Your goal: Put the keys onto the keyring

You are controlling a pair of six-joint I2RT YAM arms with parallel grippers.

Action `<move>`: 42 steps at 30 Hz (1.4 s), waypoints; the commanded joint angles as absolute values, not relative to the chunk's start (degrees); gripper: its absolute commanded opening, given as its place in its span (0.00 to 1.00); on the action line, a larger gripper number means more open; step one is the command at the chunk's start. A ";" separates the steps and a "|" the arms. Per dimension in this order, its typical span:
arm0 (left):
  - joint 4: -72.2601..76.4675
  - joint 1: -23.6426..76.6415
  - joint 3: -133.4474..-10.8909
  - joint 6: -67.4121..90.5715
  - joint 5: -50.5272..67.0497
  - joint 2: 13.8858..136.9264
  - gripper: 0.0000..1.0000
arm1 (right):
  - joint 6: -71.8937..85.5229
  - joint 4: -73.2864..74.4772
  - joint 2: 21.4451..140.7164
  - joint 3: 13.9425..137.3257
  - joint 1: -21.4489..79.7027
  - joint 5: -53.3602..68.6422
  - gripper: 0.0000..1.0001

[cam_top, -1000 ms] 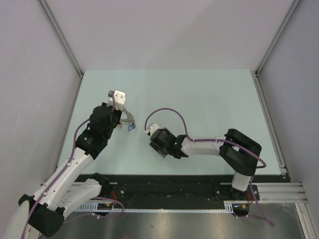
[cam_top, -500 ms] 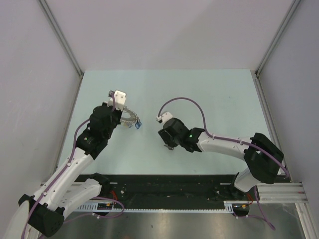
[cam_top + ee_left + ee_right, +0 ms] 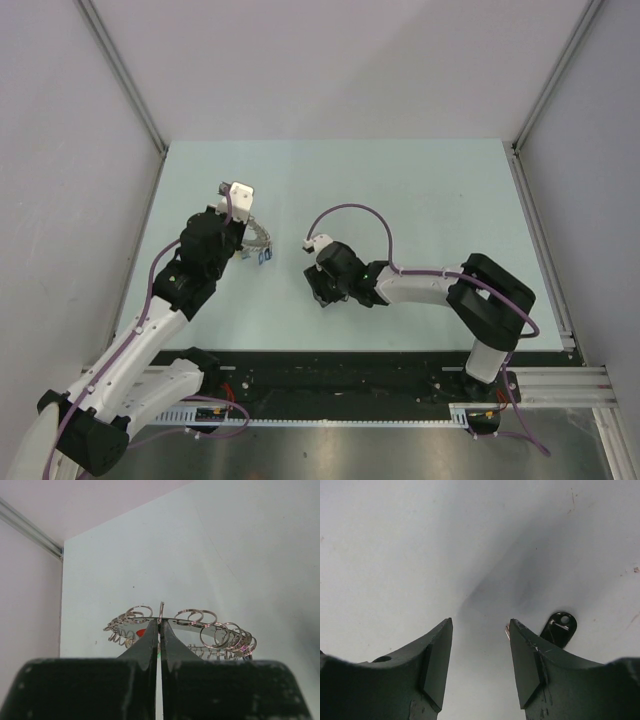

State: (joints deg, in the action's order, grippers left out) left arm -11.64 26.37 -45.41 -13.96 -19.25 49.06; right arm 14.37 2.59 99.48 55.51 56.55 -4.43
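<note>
My left gripper (image 3: 243, 232) (image 3: 160, 622) is shut on the keyring (image 3: 210, 622), a thin silver ring carrying several small split rings, held above the table. A red key head (image 3: 141, 632) shows behind my left fingers. In the top view the keyring (image 3: 262, 241) hangs right of the gripper with blue key heads (image 3: 265, 257) below it. My right gripper (image 3: 317, 291) (image 3: 480, 626) is open and empty, pointing down close to the table. A key with a black head (image 3: 560, 628) lies on the table just beyond the right finger (image 3: 527, 655), partly hidden by it.
The pale green table (image 3: 420, 200) is walled by grey panels on the left, back and right. A metal rail (image 3: 540, 250) runs along the right edge. A purple cable (image 3: 350, 212) loops above the right wrist.
The right arm swung right and back again, and its gripper is now over the black-headed key. The left gripper stays shut on the keyring, which shifted slightly.
</note>
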 commanded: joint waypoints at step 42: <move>-6.59 26.10 -45.62 -13.88 -17.05 48.08 0.00 | 22.24 4.15 76.29 38.24 46.59 -0.98 0.28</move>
State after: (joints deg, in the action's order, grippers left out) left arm -11.64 26.37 -45.41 -13.96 -17.72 49.06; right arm 20.38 13.19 76.14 40.49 48.60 -4.73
